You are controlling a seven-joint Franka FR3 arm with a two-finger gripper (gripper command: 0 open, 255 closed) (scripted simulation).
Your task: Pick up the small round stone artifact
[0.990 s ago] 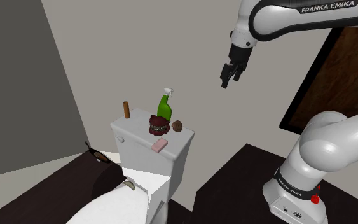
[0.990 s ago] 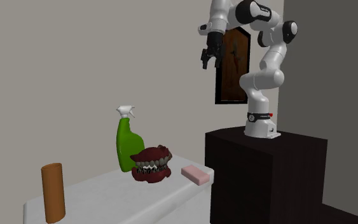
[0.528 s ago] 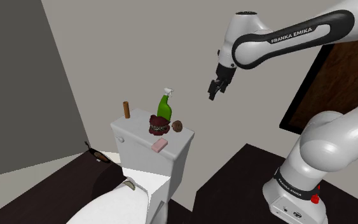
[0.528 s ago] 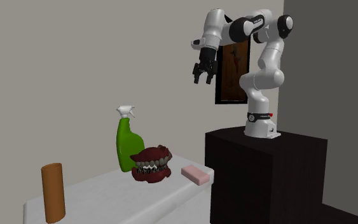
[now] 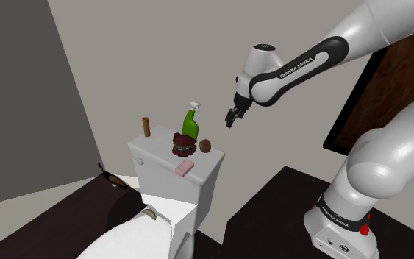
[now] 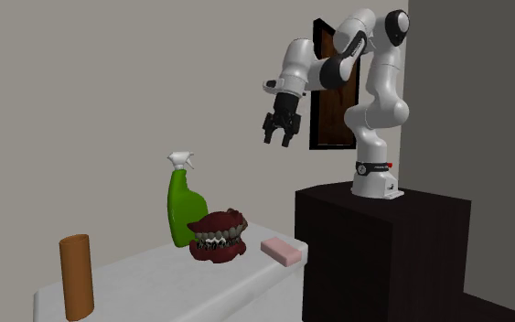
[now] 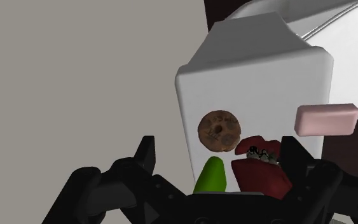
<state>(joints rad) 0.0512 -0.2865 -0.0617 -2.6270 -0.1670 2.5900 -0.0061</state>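
The small round brown stone artifact (image 5: 206,146) lies on the white toilet tank lid (image 5: 154,163), at its end nearest the arm in the shoulder view. In the wrist view the stone (image 7: 219,129) has a dimple in its middle and lies on the lid (image 7: 247,70) ahead of the fingers. My black gripper (image 5: 231,120) hangs in the air above the stone and off to the shoulder view's right. It is open with nothing between its fingers (image 7: 145,154). In the second exterior view the gripper (image 6: 278,137) is well above the tank.
On the lid stand a green spray bottle (image 5: 190,121), a red denture model (image 5: 182,144), a pink soap bar (image 5: 184,168) and a brown cylinder (image 5: 146,127). The bottle and dentures are right beside the stone. The dark stand (image 5: 286,206) is at lower right.
The arm has stretched out and come down, carrying the gripper toward the tank, leftward in both exterior views. The fingers stay open. Nothing on the lid has moved.
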